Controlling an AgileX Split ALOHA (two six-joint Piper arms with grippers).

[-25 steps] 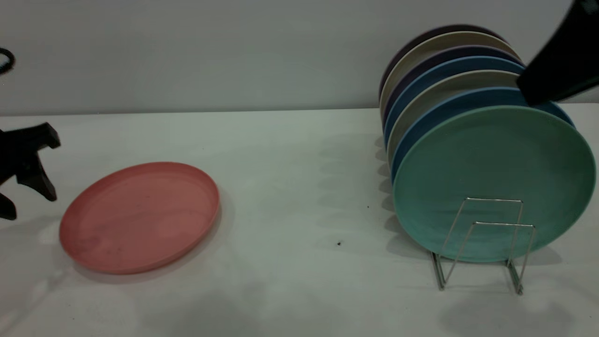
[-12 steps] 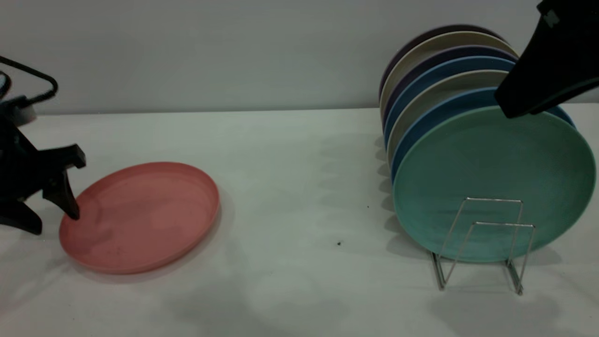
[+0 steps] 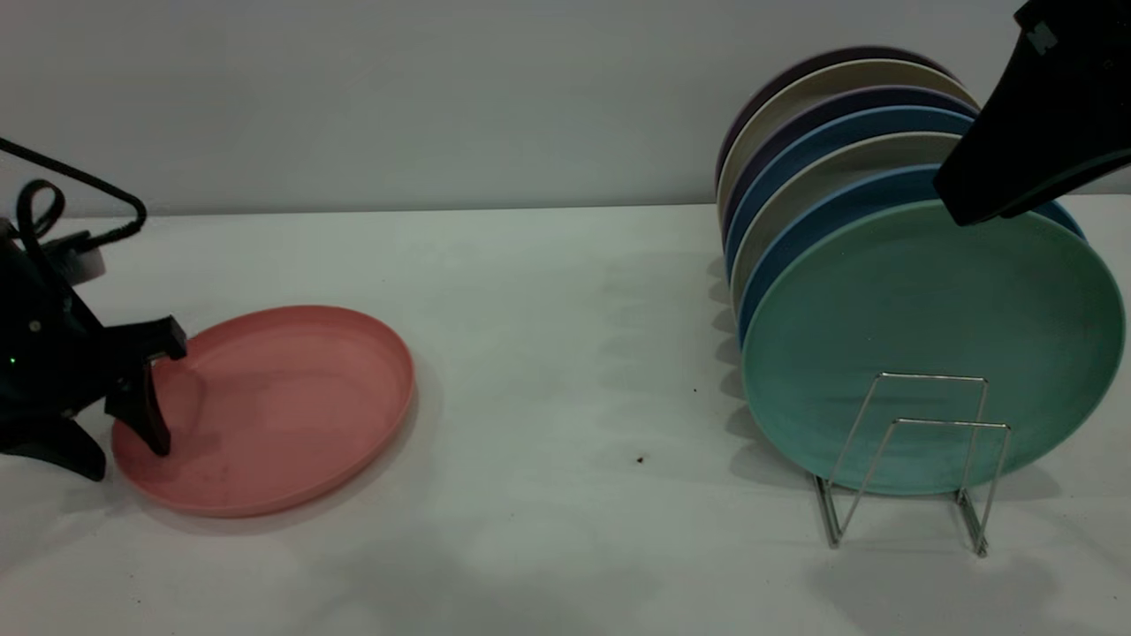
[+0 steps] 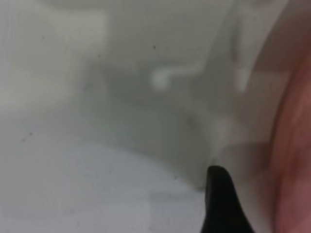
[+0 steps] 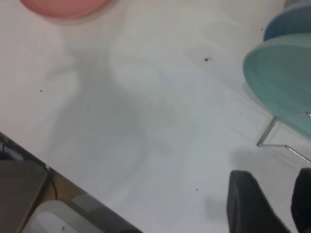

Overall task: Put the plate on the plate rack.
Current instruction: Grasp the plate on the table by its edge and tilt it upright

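Note:
The salmon-pink plate (image 3: pixel 274 406) lies flat on the white table at the left. My left gripper (image 3: pixel 128 459) is open and straddles the plate's left rim: one finger (image 3: pixel 146 411) reaches down inside the plate, the other rests on the table outside it. In the left wrist view one dark finger (image 4: pixel 221 204) shows beside the plate's edge (image 4: pixel 296 160). The silver wire plate rack (image 3: pixel 952 425) stands at the right, its two front loops free. My right gripper (image 3: pixel 972 199) hangs above the rack, open and empty (image 5: pixel 273 172).
Several plates stand upright in the rack; the teal-green plate (image 3: pixel 928 336) is frontmost, with blue, beige and dark ones behind. The right wrist view shows the teal plate (image 5: pixel 282 77), the rack wire (image 5: pixel 267 136), the pink plate (image 5: pixel 63 7) and the table's front edge.
My left gripper has moved right and down to the pink plate's left rim, one finger now inside it. The right arm shifted slightly left, then held still.

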